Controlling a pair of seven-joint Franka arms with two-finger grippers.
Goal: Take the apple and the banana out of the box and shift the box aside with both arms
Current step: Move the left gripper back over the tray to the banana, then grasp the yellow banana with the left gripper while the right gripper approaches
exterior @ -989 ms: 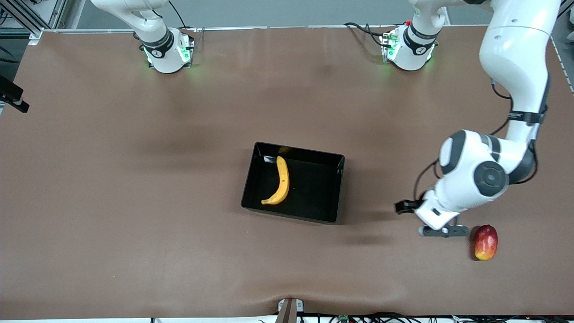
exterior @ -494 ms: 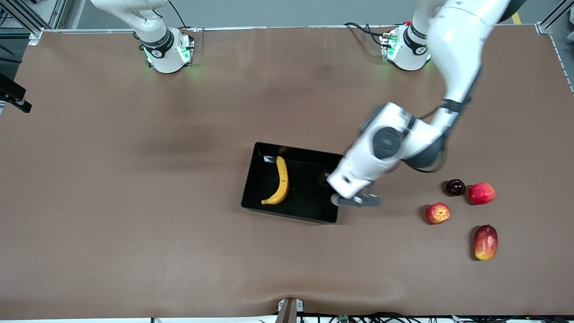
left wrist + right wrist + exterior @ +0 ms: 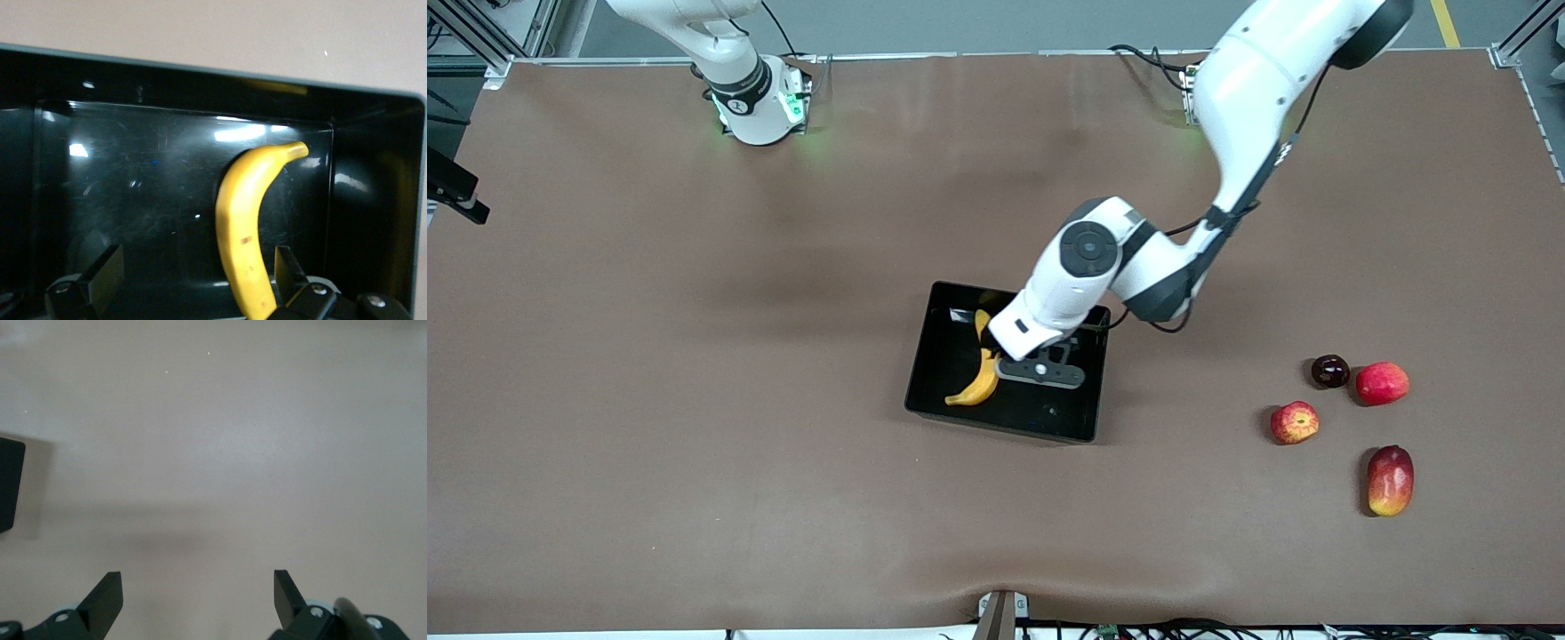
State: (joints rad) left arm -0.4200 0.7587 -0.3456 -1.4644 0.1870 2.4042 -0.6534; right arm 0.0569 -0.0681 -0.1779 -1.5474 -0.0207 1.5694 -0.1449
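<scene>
Left gripper (image 3: 1040,369) over the box (image 3: 925,342), jaws wide open and empty; the banana (image 3: 985,373) lies inside. The apple (image 3: 1295,421) sits on the bench (image 3: 694,400) toward the left arm's end. Right gripper (image 3: 193,603) waits, jaws open, empty.

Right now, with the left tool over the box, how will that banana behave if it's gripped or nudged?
The banana looks firm and curved, so probably stiff, not floppy. Lying on the box's glossy floor, it may slide or pivot when nudged. The open left tool has one finger beside it; an off-centre pinch could twist it.
</scene>
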